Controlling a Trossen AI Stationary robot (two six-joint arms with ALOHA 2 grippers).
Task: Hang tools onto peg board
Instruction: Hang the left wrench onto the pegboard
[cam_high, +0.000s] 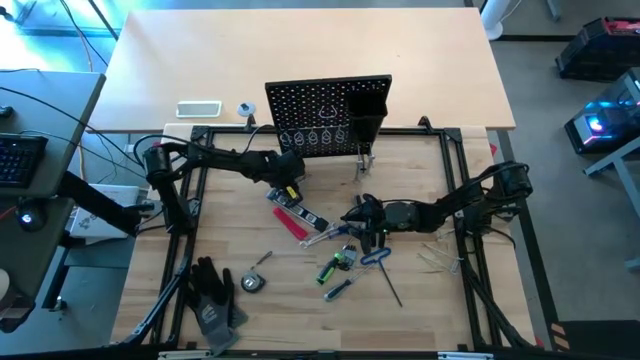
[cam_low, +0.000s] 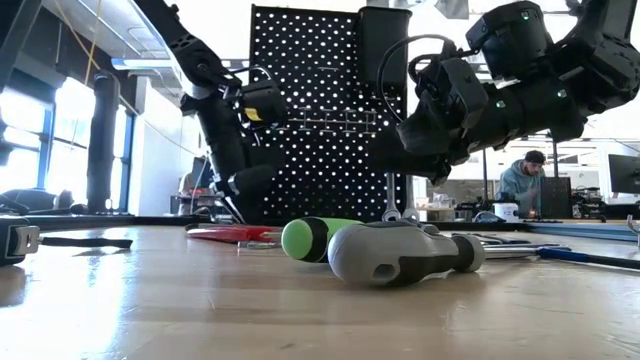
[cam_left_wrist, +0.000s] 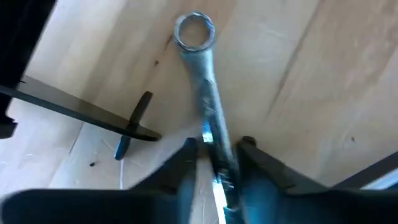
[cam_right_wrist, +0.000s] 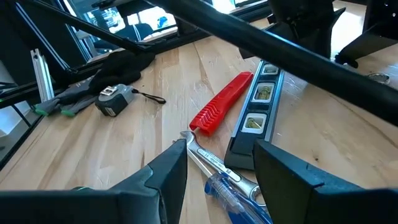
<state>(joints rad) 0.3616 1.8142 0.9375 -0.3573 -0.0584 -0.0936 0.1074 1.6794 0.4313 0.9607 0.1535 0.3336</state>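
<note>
L gripper (cam_left_wrist: 214, 163) sits centre-left of the high view, just below the peg board (cam_high: 328, 115). In its wrist view the fingers (cam_left_wrist: 180, 171) are closing on a silver wrench (cam_left_wrist: 202, 93), shank between them, ring end pointing away over the wood surface (cam_high: 420, 310). We read this as wrench not yet in hand, hang not yet made.

R gripper (cam_right_wrist: 214, 165) hangs centre-right of the high view, over the tool pile, fingers part open, holding nothing. Under it: another wrench (cam_right_wrist: 214, 163), a blue-handled driver (cam_right_wrist: 239, 199), a red flat tool (cam_right_wrist: 221, 104), a small level (cam_right_wrist: 258, 115). Tape measure (cam_right_wrist: 112, 99) and gloves (cam_right_wrist: 118, 65) upper left of that frame, close together. Low view foreground: green handle (cam_low: 315, 238) and grey-black handle (cam_low: 400, 252) lying on the surface; two wrenches (cam_low: 398, 195) already hang on the board, right of centre.

How we'd do the step well:
- fingers are closing near the shank's mid/lower part, so ring end is free – good, that's the end to hook
- tilt wrench upright before approaching board, ring uppermost
- line ring w/ a free hook, come in square to the panel, not at a slant
- board stands on small legs – push light or it may tip/slide
- let go only once weight hangs on the hook; shank looks slim, wrench could swivel

Person visible far right bkgd, low view, not involved
</note>
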